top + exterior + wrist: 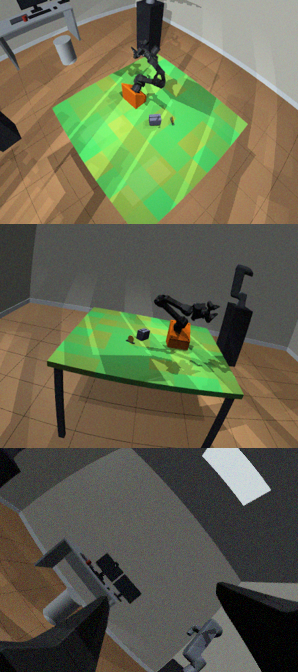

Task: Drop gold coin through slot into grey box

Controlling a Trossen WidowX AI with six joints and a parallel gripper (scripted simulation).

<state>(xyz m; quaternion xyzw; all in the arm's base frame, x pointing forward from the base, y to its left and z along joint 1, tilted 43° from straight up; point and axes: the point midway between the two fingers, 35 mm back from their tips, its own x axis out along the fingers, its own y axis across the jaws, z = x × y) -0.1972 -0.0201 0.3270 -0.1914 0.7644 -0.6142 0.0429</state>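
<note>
Arm (174,308) folded back over its orange base (178,339), jaws wide apart, empty, far from coin (131,339) and box (143,334).

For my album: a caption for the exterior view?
Arm on green table, open hand turned away from coin and box.

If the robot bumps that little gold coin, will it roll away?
Probably it could. The coin is a thin disc standing on its edge in a low holder on the table, so a sideways nudge would likely tip it flat. Knocked free edge-on, it might roll. It looks stiff, and likely slippery for the gripper, whose fingers stand wide apart, far off.
</note>
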